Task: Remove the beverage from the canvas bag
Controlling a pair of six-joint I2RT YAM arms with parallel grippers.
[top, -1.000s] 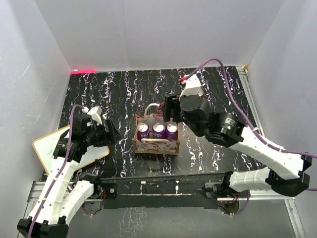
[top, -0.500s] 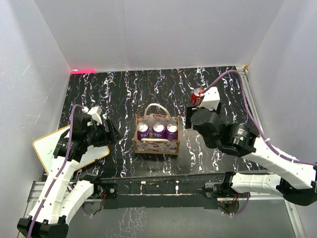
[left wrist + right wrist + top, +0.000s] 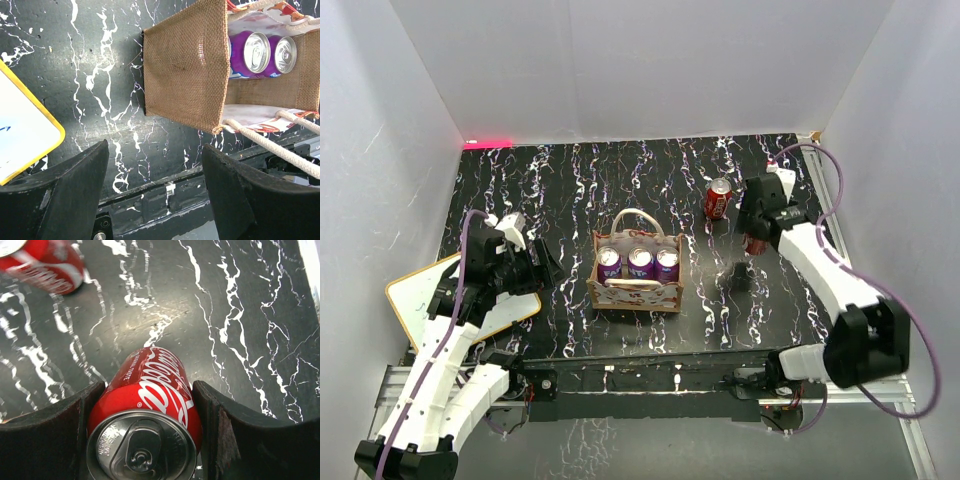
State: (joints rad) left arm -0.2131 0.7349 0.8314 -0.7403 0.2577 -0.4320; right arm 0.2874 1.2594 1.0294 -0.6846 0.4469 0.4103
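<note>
- Since earlier, your right claw [image 3: 146, 405] has swung clear; the canvas bag [image 3: 638, 292] lies well to its left.
- Your left claw [image 3: 155, 150] stands spread near the bag, likely to brace it.
- Your right claw pinches a red can [image 3: 150, 380], probably for set-down.

Top view is evenly bright, with diffuse overhead light bouncing off the white walls [image 3: 640, 70] and no hard glare. Soft arm shadow [image 3: 738, 279] on the glossy black table [image 3: 560, 190], red glow [image 3: 488, 143] at the back-left corner. Left wrist view is sharp, canvas bag [image 3: 182, 70] weave crisp, left gripper [image 3: 155, 150] nearly black and underexposed. Right wrist view has a pale sheen on the tabletop. Held cola can [image 3: 145, 440] is fairly sharp, second can [image 3: 42, 267] at top left is blurred, right gripper [image 3: 147, 395] dim.
</note>
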